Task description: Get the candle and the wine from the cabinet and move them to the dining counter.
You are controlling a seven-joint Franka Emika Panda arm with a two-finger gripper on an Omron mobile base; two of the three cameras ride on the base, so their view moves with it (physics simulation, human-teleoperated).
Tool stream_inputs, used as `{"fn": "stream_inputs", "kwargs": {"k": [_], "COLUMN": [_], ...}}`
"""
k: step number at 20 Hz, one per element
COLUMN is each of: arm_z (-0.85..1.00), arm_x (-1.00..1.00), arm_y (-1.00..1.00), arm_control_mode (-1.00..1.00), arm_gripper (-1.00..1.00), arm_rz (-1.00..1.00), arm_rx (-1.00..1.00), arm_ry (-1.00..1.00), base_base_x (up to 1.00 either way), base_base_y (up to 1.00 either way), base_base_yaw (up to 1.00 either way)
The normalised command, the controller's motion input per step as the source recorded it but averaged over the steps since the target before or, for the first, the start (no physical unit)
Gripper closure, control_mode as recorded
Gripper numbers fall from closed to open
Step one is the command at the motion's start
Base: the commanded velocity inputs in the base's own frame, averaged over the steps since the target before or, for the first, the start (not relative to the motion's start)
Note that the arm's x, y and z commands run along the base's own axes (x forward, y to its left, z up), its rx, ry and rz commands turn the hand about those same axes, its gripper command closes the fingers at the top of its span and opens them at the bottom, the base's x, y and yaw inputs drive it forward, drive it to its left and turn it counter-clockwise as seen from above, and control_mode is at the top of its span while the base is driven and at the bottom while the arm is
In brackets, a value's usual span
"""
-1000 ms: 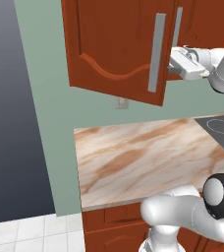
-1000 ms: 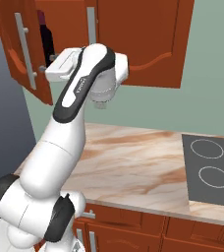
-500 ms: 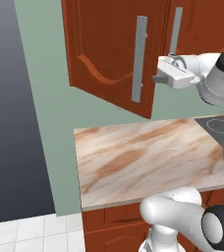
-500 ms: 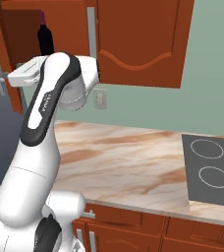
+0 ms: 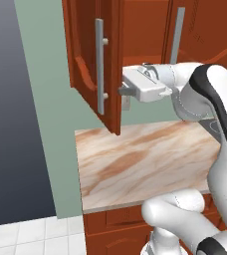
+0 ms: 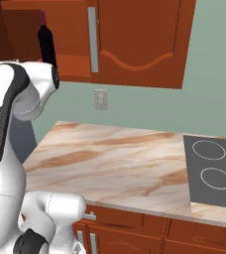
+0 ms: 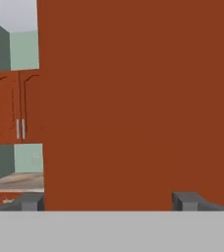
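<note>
Reddish-brown wooden cabinet door, flat and smooth, faces the gripper's wide-parted jaws.

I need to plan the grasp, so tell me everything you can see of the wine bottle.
The wine is a slim bottle of dark, nearly black glass with a maroon capsule over its narrow neck. It stands upright on the floor of the open cabinet, at the front edge, well to the left of the shut right door's silver handle. Nothing grips or touches it. The robot's white arm hides its base, and no label shows from here.

white arm raised, elbow bent; end effector level, jaws wide apart, empty
</note>
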Motion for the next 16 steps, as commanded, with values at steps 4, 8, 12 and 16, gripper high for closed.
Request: {"fn": "stream_inputs", "kwargs": {"k": [4,8,12,16], "arm_z": [0.00,0.00,0.00,0.00], "arm_x": [0.00,0.00,0.00,0.08], "arm_y": [0.84,0.88,0.79,0.49], "arm_control_mode": [-1.00,-1.00,-1.00,-1.00], "arm_gripper": [-1.00,-1.00,-1.00,-1.00], "arm_rz": [0.02,0.01,0.02,0.00], "arm_rx": [0.00,0.00,0.00,0.00], "arm_ry": [-0.01,0.00,0.00,0.00], "base_base_x": [0.00,0.00,0.00,0.00], "base_base_y": [0.00,0.00,0.00,0.00], "base_base_yaw": [0.00,0.00,0.00,0.00]}}
